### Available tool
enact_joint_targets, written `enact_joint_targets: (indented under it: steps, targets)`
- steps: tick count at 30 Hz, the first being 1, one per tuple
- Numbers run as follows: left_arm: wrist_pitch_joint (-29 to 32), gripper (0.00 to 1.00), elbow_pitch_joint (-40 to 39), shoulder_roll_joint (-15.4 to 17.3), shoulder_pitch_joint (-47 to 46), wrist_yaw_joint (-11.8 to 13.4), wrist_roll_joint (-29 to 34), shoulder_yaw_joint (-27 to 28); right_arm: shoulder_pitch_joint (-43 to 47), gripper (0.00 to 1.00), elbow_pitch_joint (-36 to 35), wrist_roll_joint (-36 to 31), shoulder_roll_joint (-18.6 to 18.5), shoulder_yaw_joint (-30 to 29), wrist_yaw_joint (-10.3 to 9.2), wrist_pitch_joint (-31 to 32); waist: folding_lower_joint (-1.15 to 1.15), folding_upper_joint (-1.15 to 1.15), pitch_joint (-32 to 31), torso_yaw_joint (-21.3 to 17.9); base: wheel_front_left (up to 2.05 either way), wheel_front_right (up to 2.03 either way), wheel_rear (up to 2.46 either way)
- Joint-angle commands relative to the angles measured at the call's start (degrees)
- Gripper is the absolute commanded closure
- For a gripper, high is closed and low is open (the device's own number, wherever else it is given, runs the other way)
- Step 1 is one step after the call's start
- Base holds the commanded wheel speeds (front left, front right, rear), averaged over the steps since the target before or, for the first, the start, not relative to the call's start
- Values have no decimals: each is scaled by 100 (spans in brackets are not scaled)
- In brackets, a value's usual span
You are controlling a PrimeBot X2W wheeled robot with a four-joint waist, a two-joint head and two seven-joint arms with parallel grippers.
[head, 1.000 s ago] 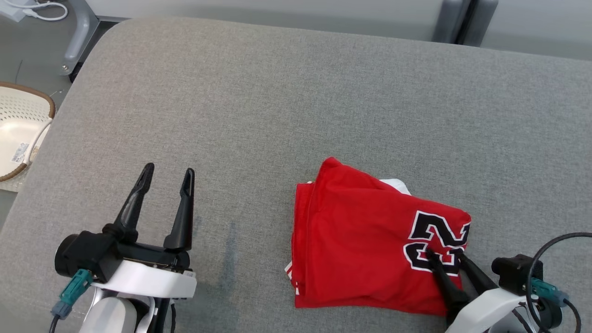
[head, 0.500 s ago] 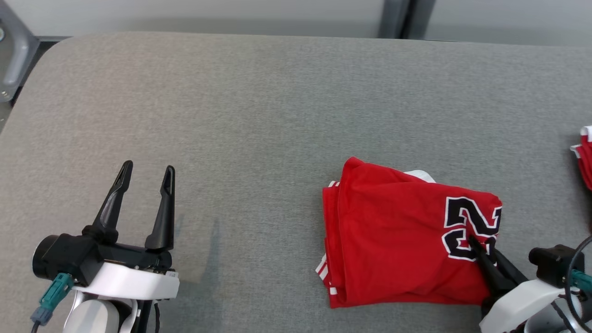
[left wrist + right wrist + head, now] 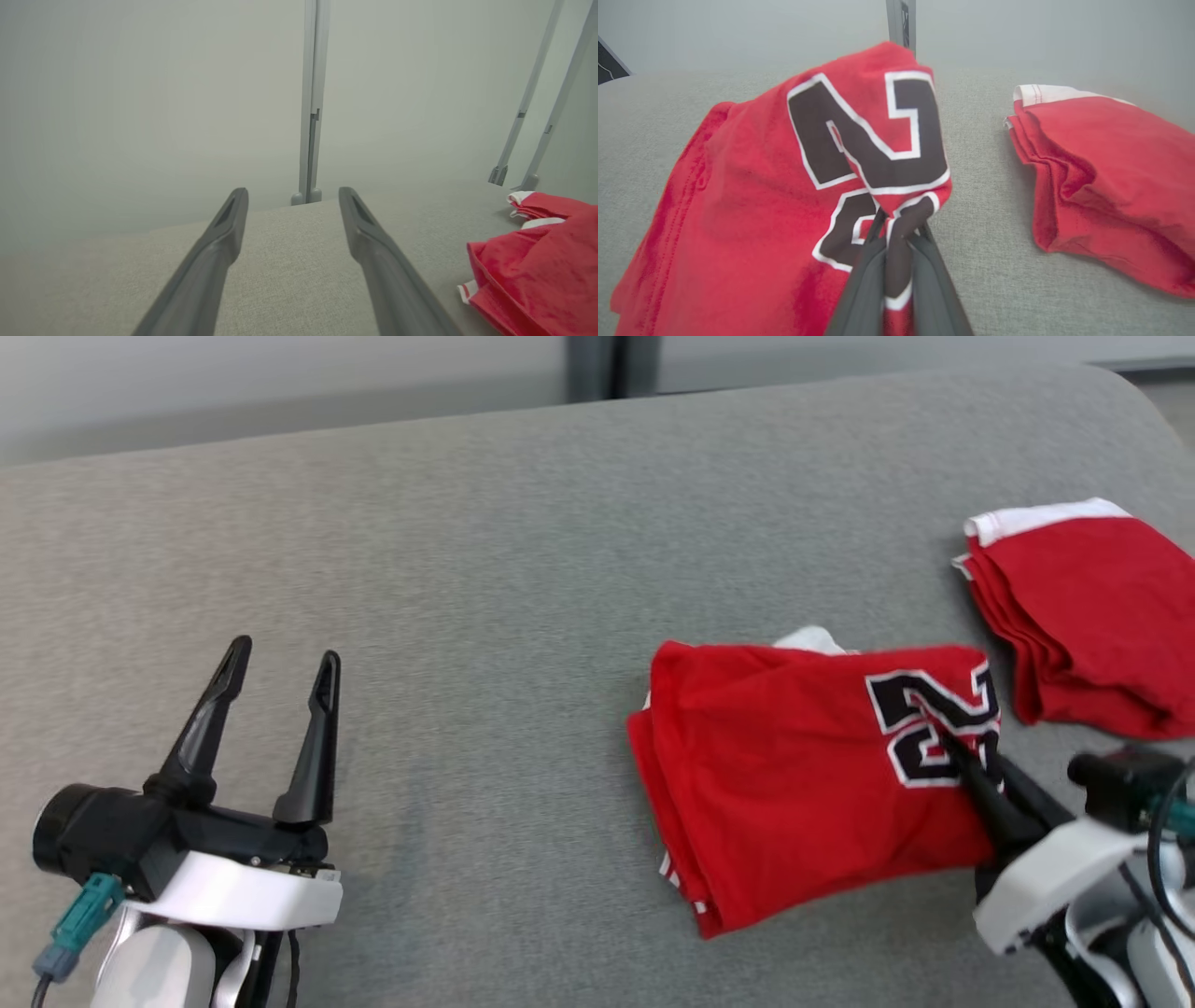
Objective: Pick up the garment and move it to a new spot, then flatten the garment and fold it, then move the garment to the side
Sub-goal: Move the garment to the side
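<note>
The red number jersey [image 3: 803, 775], folded, is lying on the grey upholstered surface [image 3: 467, 551] at about four o'clock in the head view; the right gripper [image 3: 954, 749] is pinching its black-and-white numeral corner, fingers closed tight on the cloth, that corner bunching up off the surface; a second folded red garment [image 3: 1083, 616] is resting just beside it at two o'clock; the left gripper [image 3: 285, 651] is hovering at eight o'clock, fingers spread wide, holding nothing.
</note>
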Motion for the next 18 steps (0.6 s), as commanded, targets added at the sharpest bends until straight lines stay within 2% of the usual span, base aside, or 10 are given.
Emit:
enact_joint_targets:
  steps: [1, 10, 18]
  targets:
    - [37, 0, -52, 42, -68, -13, -11, 5, -249, 100, 46, 32, -137, 45, 0, 26, 0, 0, 184, -264, 0, 0, 0]
    - [182, 0, -397, 288, -308, -48, 17, -3, -1266, 100, 341, 183, -837, 31, -1, -37, 0, 0, 763, -747, 0, 0, 0]
    - [424, 0, -738, 624, -442, -89, 82, 36, -2043, 100, 754, 300, -1203, -198, 0, -222, 0, 0, 1130, -1111, 0, 0, 0]
